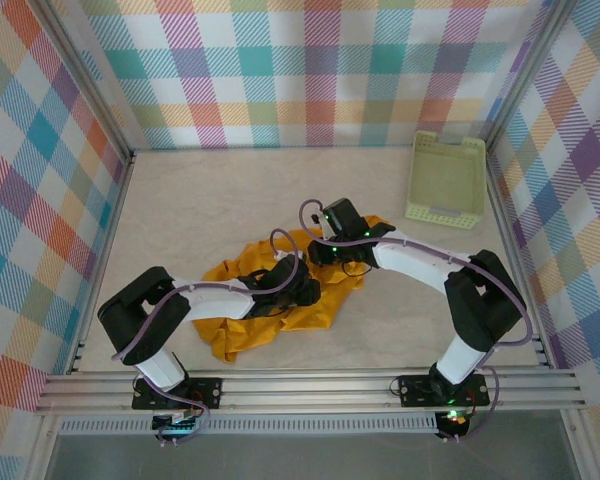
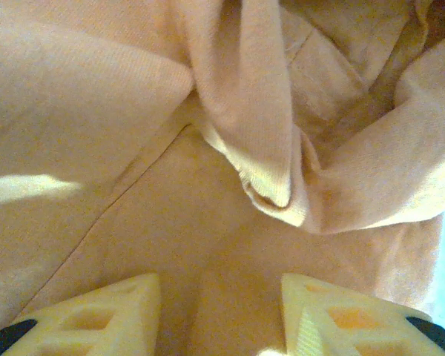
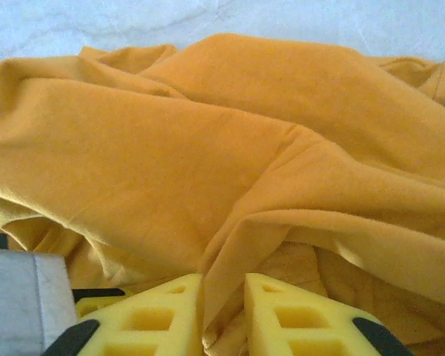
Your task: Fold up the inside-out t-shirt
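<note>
place: robot test cell, lab-type
walls: plaid cloth panels (image 1: 310, 70), three sides
frame: aluminium rail (image 1: 310, 385) at near edge
surface: pale tabletop (image 1: 210, 200)
mounts: left arm base (image 1: 175, 392), right arm base (image 1: 435, 388), bolted to rail

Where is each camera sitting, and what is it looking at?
Top camera: above and behind, looking down at the table, left arm, right arm and basket.
Left wrist: on the left arm, close over the t-shirt; left hand open.
Right wrist: low, looking across the t-shirt; right hand pinching a fold.
Shared: every view sees the t-shirt.
</note>
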Controlling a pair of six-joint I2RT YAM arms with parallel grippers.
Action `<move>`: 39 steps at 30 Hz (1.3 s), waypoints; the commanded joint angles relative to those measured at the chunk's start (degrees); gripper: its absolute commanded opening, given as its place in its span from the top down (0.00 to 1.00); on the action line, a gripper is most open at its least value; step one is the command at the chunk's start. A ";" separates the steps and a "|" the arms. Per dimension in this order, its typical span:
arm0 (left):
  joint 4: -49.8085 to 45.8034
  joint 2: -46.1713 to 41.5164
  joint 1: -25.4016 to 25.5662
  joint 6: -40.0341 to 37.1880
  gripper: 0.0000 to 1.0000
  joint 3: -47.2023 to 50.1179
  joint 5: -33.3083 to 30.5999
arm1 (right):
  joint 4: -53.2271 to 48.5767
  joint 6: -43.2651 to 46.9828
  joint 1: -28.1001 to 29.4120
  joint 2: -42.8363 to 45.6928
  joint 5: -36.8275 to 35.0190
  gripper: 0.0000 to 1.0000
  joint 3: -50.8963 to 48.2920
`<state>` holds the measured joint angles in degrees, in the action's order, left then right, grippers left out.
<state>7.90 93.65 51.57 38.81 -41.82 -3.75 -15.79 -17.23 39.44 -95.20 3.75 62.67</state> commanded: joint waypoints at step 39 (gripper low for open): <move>1.88 -4.43 0.24 0.72 0.51 5.72 -4.17 | -8.65 4.93 0.25 -9.27 -6.73 0.82 6.59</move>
<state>9.39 90.02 51.62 39.24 -36.88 -6.72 -23.29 -12.56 39.44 -105.34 -3.03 68.18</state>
